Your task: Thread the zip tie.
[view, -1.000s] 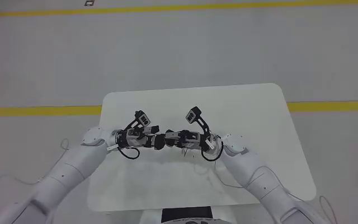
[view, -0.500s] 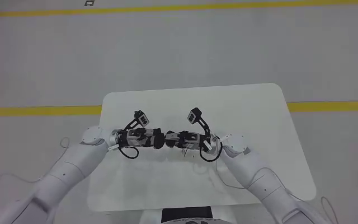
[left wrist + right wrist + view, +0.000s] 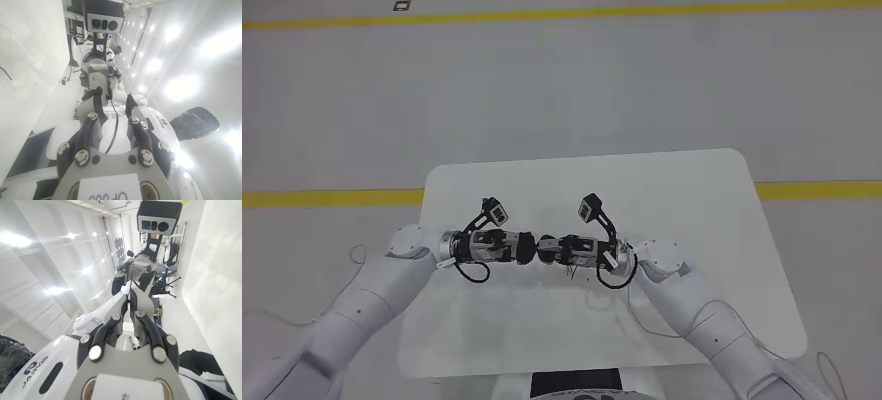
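My two grippers meet tip to tip above the middle of the white table [image 3: 692,200]. The left gripper [image 3: 523,247] faces the right gripper [image 3: 548,246]. A thin black strand, apparently the zip tie [image 3: 114,117], runs from the right gripper [image 3: 102,85] down between the spread fingers of the left gripper [image 3: 110,97]. Seen from the right wrist, the zip tie [image 3: 130,285] leads from the open left gripper [image 3: 131,283] into the right gripper [image 3: 129,296], whose fingers stand a little apart. The strand is too fine to make out from above.
The table has bare surface all round the arms, with rounded corners and its far edge well beyond the grippers. A yellow floor line [image 3: 332,197] runs behind the table on both sides.
Both grippers have stayed tip to tip. The left gripper's fingers have moved closer together.
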### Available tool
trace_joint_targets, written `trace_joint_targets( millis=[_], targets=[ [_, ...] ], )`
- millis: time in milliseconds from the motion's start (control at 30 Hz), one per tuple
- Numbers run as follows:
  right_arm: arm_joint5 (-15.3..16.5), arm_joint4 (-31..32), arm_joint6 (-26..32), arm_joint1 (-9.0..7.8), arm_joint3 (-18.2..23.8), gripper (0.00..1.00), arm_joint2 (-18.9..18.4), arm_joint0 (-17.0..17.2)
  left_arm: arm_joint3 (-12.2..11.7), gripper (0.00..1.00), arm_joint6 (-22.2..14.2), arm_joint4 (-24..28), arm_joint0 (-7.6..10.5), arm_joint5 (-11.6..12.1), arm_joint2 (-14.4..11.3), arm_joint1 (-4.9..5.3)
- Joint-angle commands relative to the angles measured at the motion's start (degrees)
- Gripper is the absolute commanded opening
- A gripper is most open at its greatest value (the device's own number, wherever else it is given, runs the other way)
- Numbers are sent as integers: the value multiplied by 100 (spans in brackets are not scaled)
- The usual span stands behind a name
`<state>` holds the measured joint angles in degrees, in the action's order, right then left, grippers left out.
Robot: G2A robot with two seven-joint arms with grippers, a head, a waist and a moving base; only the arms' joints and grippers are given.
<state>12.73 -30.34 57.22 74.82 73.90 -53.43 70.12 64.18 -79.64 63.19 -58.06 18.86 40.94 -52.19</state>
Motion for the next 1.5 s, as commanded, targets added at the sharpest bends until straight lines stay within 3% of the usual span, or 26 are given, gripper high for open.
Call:
trace_joint_targets(
  millis=[0,567,900,1467],
  targets=[
    [-13,14,-14,-1,-3,0,5,2,1,22,0,-24,-5,-8,9,-5],
    [-102,-10,-56,-2,-85,0,44,-22,-88,6,0,-324,-8,-63,111,-76],
    [-108,-26,-82,-2,-75,0,61,-27,-90,9,0,-420,-23,-116,168,-109],
    [-121,-74,-59,16,-123,0,126,-88,-102,0,0,-488,-60,-176,242,-156]
  ],
)
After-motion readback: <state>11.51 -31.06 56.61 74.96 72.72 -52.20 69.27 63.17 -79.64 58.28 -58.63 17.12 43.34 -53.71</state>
